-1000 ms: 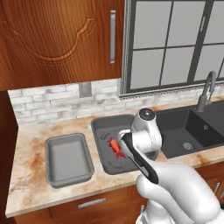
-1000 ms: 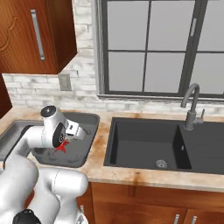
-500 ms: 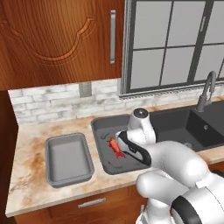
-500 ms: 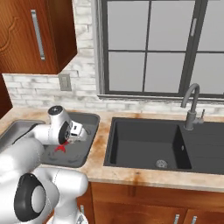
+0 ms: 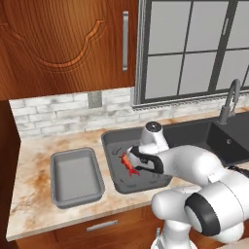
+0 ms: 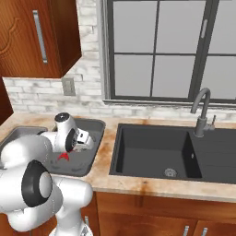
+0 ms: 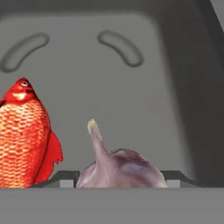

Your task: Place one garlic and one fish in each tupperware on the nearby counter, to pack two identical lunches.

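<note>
My gripper (image 7: 120, 177) is shut on a pale pinkish garlic (image 7: 119, 168), whose pointed stem tip sticks up between the dark fingertips (image 7: 64, 177). It hangs low inside the larger, darker tupperware (image 7: 131, 87). A red-orange fish (image 7: 24, 140) lies on that tray's floor just left of the garlic. From the left base view the gripper (image 5: 135, 156) sits over the dark tupperware (image 5: 111, 143), next to the fish (image 5: 129, 164). The smaller, lighter tupperware (image 5: 57, 163) stands empty to its left on the counter (image 5: 34, 160). From the right base view the fish (image 6: 63, 156) shows under the hand.
A black sink basin (image 6: 156, 152) with a faucet (image 6: 203, 110) lies right of the trays. A brick backsplash (image 5: 58, 114) and a wooden wall cabinet (image 5: 63, 44) stand behind. The counter's front edge (image 5: 73, 221) runs close to the trays.
The hand has shifted slightly left over the dark tray with the garlic in it, and the elbow has swung round. The fish has not moved.
</note>
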Tool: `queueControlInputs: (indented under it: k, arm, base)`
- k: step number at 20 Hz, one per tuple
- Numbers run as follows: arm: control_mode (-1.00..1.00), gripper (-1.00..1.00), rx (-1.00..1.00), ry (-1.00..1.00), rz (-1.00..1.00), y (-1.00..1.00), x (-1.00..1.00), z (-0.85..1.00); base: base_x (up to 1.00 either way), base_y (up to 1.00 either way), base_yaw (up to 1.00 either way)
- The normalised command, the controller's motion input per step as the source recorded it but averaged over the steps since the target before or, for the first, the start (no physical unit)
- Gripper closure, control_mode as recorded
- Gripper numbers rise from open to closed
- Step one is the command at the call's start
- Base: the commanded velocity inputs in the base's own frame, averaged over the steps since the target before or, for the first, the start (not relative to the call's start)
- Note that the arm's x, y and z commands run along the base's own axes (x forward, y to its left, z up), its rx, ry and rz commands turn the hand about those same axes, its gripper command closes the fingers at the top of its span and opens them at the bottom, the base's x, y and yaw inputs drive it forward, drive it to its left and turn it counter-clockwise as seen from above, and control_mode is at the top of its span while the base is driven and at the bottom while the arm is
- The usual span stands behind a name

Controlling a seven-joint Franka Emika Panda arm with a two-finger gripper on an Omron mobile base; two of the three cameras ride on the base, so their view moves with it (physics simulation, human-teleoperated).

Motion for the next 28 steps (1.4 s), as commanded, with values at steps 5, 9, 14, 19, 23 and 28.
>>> queueControlInputs:
  k: [5,9,14,19,23,28]
  arm:
    - [-1.0,1.0,0.0,0.0,0.0,0.01,0.26,-0.3]
    - [-1.0,-1.0,0.0,0.0,0.0,0.08,0.19,-0.05]
    - [-1.0,-1.0,0.0,0.0,-0.02,0.01,-0.14,0.21]
    - [-1.0,-1.0,0.0,-0.02,-0.07,-0.03,-0.25,0.68]
    - [-1.0,-1.0,0.0,-0.01,-0.04,-0.16,-0.5,0.76]
    - [-1.0,-1.0,0.0,-0.02,-0.01,-0.2,-0.55,0.72]
  base:
    - [0.0,0.0,0.0]
    - [0.0,0.0,0.0]
    - [0.0,0.0,0.0]
    - [0.0,0.0,0.0]
    - [0.0,0.0,0.0]
    - [0.0,0.0,0.0]
